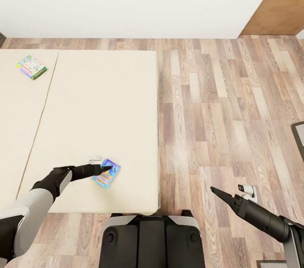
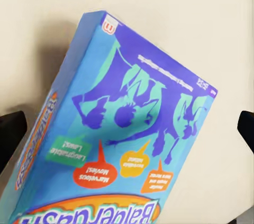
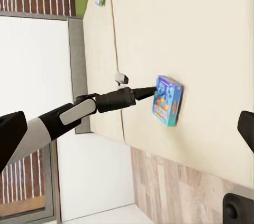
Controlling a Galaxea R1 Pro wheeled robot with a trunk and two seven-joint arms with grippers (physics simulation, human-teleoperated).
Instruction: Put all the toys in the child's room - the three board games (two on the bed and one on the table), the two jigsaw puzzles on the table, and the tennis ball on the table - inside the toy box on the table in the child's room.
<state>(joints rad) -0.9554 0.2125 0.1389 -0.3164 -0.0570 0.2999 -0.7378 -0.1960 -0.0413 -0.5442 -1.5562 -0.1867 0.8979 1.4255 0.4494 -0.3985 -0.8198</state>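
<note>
Blue board game box (image 1: 106,173), printed with purple figures, lies flat on the cream bed (image 1: 105,103) near its foot edge, directly under the left gripper (image 1: 107,169). Its long axis runs diagonally, skewed to the line of the fingers. In the left wrist view the 2 fingertips (image 2: 11,134) stand spread on either side of the box (image 2: 121,139), not yet closed on it. The left arm is clearly the nearer; the right gripper (image 1: 216,192) hangs over the wood floor (image 1: 228,103), well apart, its opening impossible to judge. A 2nd, pale green board game (image 1: 31,67) rests far up the bed.
</note>
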